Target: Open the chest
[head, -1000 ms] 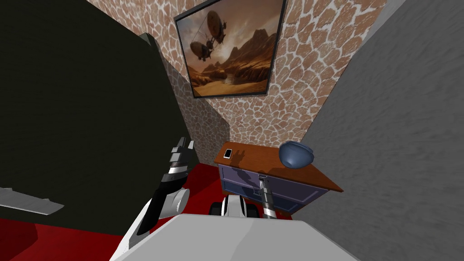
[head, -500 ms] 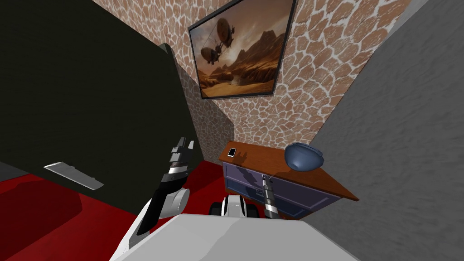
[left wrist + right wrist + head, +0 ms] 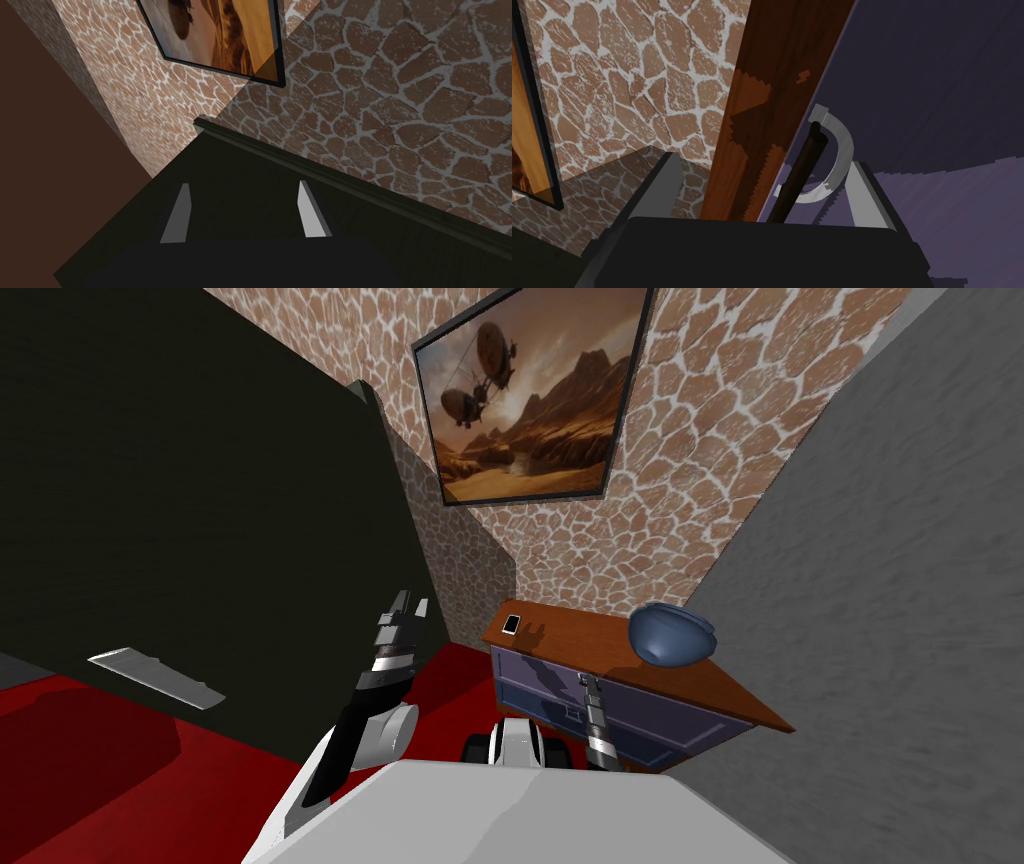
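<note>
The chest (image 3: pixel 620 713) is low, with a brown wooden top (image 3: pixel 590 648) and a purple-blue drawer front. My right gripper (image 3: pixel 588 683) reaches to the upper drawer's front. In the right wrist view that gripper (image 3: pixel 762 187) is open, and the curved grey handle (image 3: pixel 839 150) with a dark bar lies between its fingers, close to one finger (image 3: pixel 864 197). The purple front (image 3: pixel 937 100) and the top's brown edge (image 3: pixel 762 100) run past it. My left gripper (image 3: pixel 405 608) is raised beside a tall dark cabinet (image 3: pixel 200 538), and its wrist view shows it open (image 3: pixel 245 212) with nothing held.
A blue bowl (image 3: pixel 672 635) and a small white phone (image 3: pixel 511 624) rest on the chest's top. A grey wall (image 3: pixel 900 588) hems the chest on the right. The dark cabinet bears a grey handle (image 3: pixel 155 677). A framed painting (image 3: pixel 530 398) hangs on the stone wall, and the floor (image 3: pixel 100 788) is red.
My head view swung between one second ago and half a second ago, shifting the chest and painting rightward; since then it barely moved. Both arms hold their places, the right gripper staying at the handle.
</note>
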{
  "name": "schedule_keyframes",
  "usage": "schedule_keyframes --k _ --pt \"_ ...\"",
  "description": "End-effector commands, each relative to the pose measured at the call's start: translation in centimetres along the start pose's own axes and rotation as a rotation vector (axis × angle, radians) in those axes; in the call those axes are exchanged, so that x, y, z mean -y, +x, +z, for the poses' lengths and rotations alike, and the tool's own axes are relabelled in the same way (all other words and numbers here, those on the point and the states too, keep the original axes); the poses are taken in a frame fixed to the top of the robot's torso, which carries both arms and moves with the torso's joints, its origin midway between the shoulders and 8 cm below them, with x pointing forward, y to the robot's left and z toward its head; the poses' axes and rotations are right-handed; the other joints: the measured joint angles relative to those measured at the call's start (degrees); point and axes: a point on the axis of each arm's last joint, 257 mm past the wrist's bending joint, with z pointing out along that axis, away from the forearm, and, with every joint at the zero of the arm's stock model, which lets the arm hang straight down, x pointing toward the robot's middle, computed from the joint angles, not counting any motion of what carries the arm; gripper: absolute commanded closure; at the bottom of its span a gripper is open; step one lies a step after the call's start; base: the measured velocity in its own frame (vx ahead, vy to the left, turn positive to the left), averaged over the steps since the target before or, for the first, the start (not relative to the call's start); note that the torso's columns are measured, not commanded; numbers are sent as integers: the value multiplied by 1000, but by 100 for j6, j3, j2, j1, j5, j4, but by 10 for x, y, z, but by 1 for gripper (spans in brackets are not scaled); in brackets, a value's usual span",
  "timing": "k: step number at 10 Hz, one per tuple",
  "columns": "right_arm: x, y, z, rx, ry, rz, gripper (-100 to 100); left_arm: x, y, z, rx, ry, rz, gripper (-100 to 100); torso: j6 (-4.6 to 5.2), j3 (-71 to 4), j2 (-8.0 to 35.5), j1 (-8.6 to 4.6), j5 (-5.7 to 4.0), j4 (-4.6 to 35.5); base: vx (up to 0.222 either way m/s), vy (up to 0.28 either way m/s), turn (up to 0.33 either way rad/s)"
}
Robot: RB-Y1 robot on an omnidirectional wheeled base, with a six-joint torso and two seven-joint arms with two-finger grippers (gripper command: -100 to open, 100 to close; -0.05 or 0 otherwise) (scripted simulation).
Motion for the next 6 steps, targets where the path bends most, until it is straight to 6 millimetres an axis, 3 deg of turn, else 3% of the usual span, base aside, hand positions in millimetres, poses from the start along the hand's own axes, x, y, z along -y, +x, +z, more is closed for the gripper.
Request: schedule_keyframes --k 1,3,4,5,6 --pt "4 -6 11 2 0 -28 -100 0 0 0 0 0 0 0 0 0 0 0 0 0 1 -21 -18" --pt "9 -13 25 5 1 -27 -100 0 0 0 0 0 0 0 -7 -3 -11 -10 0 6 -11 -31 -26" --pt "4 -12 15 8 -9 -28 -100 0 0 0 0 0 0 0 -12 -11 -35 -19 6 14 -17 -8 1" --pt "4 -6 11 2 0 -28 100 0 0 0 0 0 0 0 -5 -17 -35 -12 3 2 5 12 32" --pt "2 -3 6 1 0 -28 100 0 0 0 0 0 0 0 -1 -15 -26 1 2 -4 14 23 24"
